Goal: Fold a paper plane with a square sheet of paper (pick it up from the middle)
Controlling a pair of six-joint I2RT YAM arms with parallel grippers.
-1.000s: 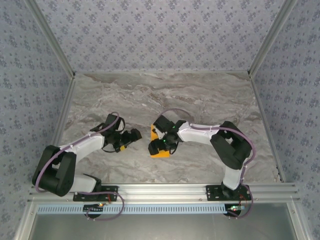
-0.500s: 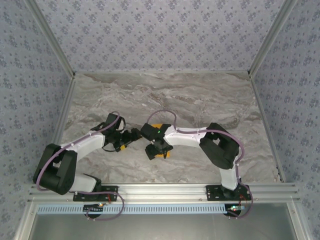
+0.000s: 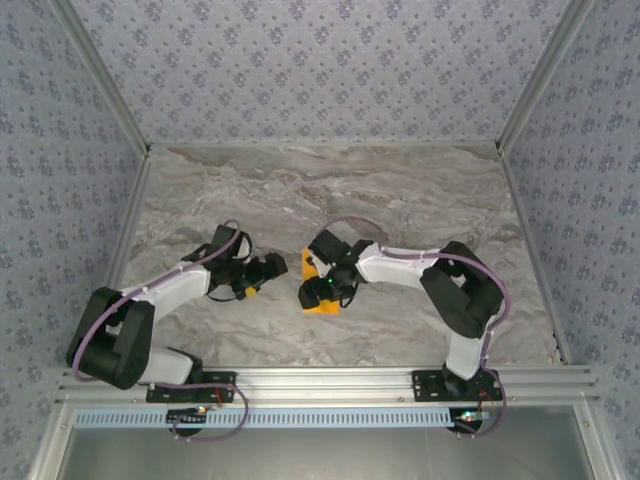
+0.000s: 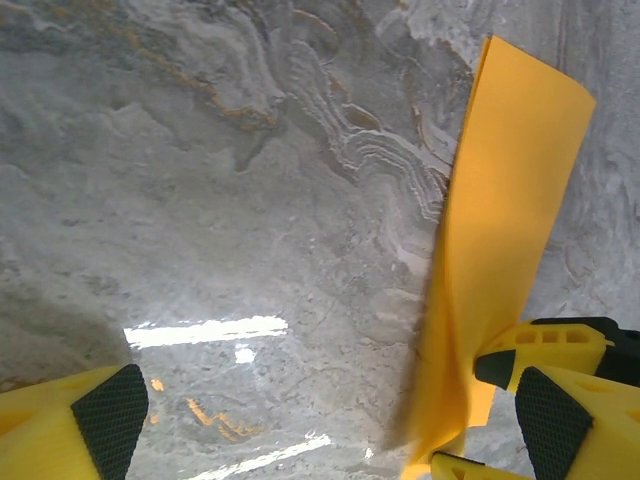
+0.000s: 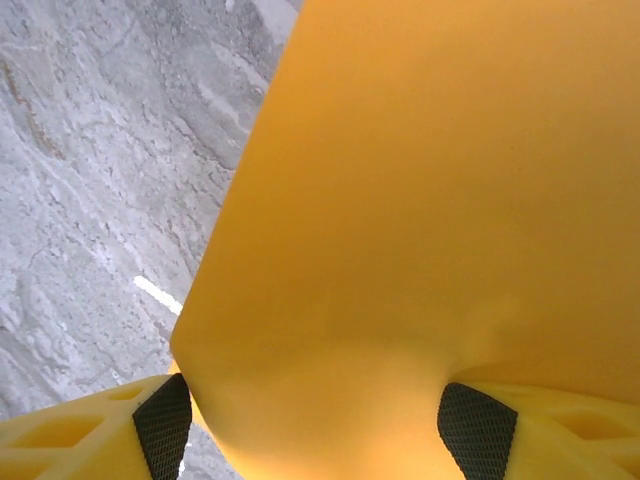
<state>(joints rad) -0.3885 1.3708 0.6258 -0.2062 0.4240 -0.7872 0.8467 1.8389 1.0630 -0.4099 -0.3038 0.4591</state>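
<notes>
my right pincer [image 5: 318, 428] has the square sheet of paper [image 5: 430, 200] bowed up between its two pads, with the jaws fairly far apart. whether it grips or merely presses, i cannot tell. my left pincer [image 4: 330, 420] hangs wide and holds nothing, the sheet's raised flap just beside its right finger, over the marble table [image 4: 200, 200]. i judge a crease is being set: i should press squarely and evenly so the edges meet, and bring the left in gently to steady the flap without crumpling it. count: one sheet, two pincers, one table.
</notes>
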